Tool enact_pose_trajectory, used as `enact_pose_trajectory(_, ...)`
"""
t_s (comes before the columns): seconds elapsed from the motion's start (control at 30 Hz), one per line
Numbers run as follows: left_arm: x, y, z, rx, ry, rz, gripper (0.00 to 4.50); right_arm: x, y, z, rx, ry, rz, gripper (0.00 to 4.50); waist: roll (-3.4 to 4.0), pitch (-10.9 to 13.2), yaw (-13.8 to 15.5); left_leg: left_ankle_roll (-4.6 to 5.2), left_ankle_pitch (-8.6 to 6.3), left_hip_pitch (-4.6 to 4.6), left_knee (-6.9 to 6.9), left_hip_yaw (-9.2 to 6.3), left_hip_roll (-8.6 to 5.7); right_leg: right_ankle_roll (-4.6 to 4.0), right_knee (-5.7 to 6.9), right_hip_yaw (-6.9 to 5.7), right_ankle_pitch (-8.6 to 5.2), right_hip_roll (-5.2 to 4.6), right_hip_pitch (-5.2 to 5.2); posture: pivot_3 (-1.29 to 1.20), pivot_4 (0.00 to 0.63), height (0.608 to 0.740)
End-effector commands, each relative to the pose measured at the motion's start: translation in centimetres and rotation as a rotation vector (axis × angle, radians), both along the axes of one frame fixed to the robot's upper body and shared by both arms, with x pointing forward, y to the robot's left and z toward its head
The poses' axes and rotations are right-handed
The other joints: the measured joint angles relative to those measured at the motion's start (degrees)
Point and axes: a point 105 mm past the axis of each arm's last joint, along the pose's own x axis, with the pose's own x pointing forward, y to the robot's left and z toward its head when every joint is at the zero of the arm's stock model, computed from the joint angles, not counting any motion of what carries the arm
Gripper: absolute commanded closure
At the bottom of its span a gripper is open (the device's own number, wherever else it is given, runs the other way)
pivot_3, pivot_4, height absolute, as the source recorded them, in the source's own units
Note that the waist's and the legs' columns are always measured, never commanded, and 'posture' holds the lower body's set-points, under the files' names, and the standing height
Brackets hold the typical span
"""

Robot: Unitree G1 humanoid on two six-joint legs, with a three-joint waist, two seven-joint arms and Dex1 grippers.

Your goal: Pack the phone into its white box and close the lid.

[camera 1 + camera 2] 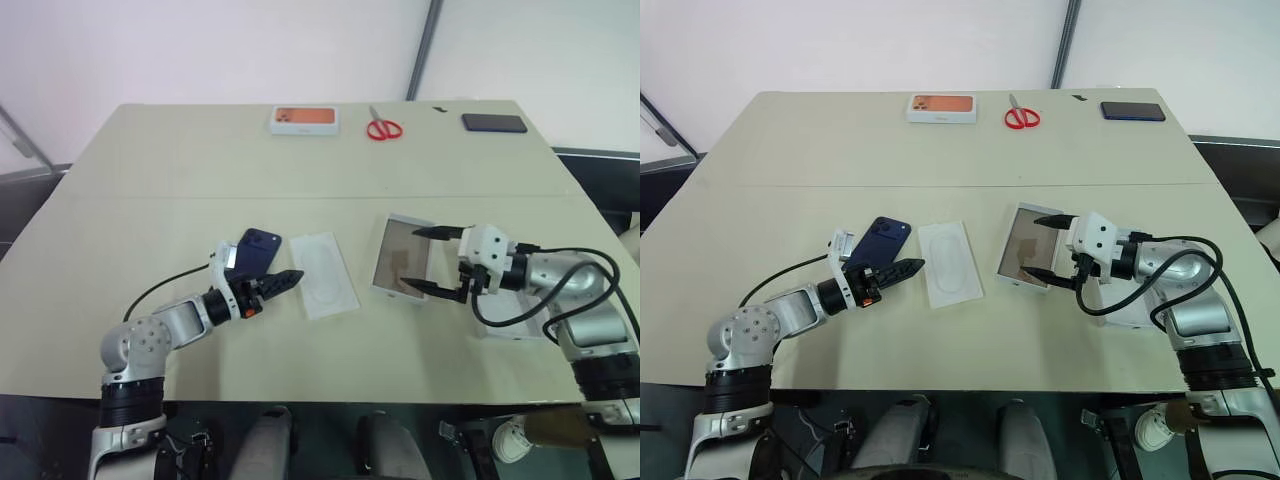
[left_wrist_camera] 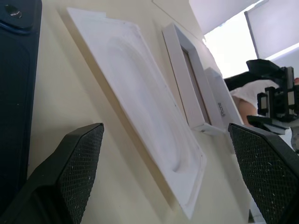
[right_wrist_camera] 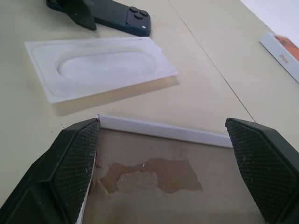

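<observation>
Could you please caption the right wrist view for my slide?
Open right pincer poised over the white box, with insert and phone beyond.

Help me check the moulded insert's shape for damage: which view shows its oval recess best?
The right wrist view: the white insert lies whole there, its recess seen from above. The left wrist view shows it at a slant; the head views show it small, between the phone and the white box.

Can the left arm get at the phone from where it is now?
Probably yes. The left end effector is open, and the phone lies flat just beside it, with nothing between; the insert lies on its other side.
</observation>
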Motion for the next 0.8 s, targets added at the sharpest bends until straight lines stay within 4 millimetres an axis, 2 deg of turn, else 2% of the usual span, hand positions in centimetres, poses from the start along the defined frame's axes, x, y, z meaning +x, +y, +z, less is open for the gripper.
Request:
enact_pose_trajectory(0.03, -0.2, -0.9, -0.4, -0.012, 0.029, -0.021, 0.0, 0.0, 0.4, 0.9, 0.008, -0.037, 0.012, 0.01, 0.0, 0.0, 0.0, 0.0, 0.0, 0.0, 0.01, 0.0, -0.01, 0.0, 0.0, 0.0, 0.0, -0.01, 0.01, 0.0, 0.15, 0.74)
enact_pose_trajectory(0.07, -0.2, -0.8, -0.5, -0.008, 0.032, -0.016, 0.0, 0.0, 0.5, 0.9, 0.008, -0.037, 0.011, 0.01, 0.0, 0.0, -0.03, 0.0, 0.0, 0.0, 0.01, -0.01, -0.01, 0.0, 0.0, 0.0, 0.0, -0.01, 0.01, 0.0, 0.15, 0.74)
enact_pose_trajectory(0.17, -0.7, -0.9, 1.8, -0.123, -0.001, -0.058, 0.0, -0.1, 0.5, 0.9, 0.008, -0.039, 0.012, 0.01, -0.03, 0.02, -0.2, 0.0, 0.0, -0.02, 0.01, -0.01, 0.0, 0.01, 0.0, -0.02, -0.01, 0.0, -0.03, 0.0, 0.15, 0.74)
enact_pose_trajectory(0.33, -0.3, -0.2, 0.6, -0.044, 0.035, -0.013, 0.0, 0.1, 0.6, 0.9, 0.012, -0.039, 0.008, 0.01, -0.06, 0.04, -0.49, 0.0, 0.0, -0.07, 0.01, -0.02, 0.04, 0.03, 0.03, -0.01, 0.0, 0.03, -0.13, 0.0, 0.15, 0.74)
enact_pose_trajectory(0.63, 0.1, 0.2, 0.6, -0.045, 0.087, 0.002, 0.0, 0.4, 0.7, 1.2, 0.015, -0.049, 0.004, 0.01, -0.06, 0.04, -0.61, 0.0, 0.0, -0.07, -0.01, -0.02, 0.06, 0.03, 0.03, -0.01, 0.0, 0.06, -0.15, 0.0, 0.15, 0.74)
enact_pose_trajectory(0.8, 0.5, -0.3, 0.5, -0.065, 0.097, -0.001, 0.0, 0.4, 1.0, 0.9, 0.02, -0.049, 0.005, 0.01, -0.06, 0.04, -0.6, 0.0, 0.0, -0.07, -0.01, -0.01, 0.06, 0.03, 0.03, -0.01, 0.0, 0.07, -0.15, 0.0, 0.15, 0.74)
